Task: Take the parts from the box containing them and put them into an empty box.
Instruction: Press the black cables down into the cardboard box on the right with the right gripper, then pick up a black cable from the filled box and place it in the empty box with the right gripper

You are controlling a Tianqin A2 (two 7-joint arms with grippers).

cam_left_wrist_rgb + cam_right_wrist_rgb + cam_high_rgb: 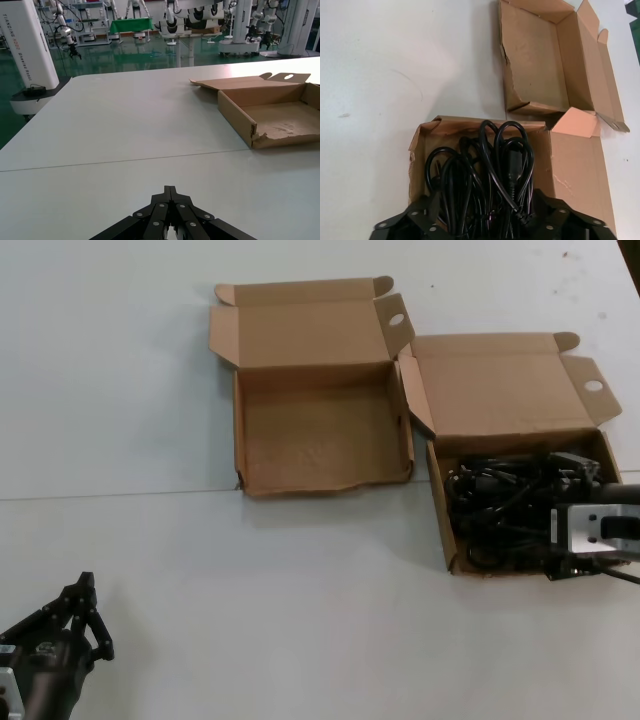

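The robot's right gripper (572,562) hangs low over the tangle of black cables (485,175) in the box containing them (438,502), at the table's right side; its dark fingers (410,220) spread wide to either side of the bundle in the right wrist view, and whether they actually have hold of a strand cannot be told from here. The cables, the parts to be moved, look light, limp and springy, looped over one another, so a pull on one loop would likely drag its neighbours along or let them slither free; the thick knot near the middle, where several loops cross beside a moulded plug (512,176), seems the surest place to pinch. Just beside this box, toward the robot's left and touching at the lid flaps, sits an empty box (325,485), its front wall dented and wavy, its floor bare. The thin cardboard of both boxes would probably shift or flex if snagged. The left gripper (88,602) waits well apart at the near left of the white table (300,620), fingers closed to a point and holding nothing. No brand or label shows on boxes or cables; the only legible writing is on a white robot column (25,45) in the hall behind.
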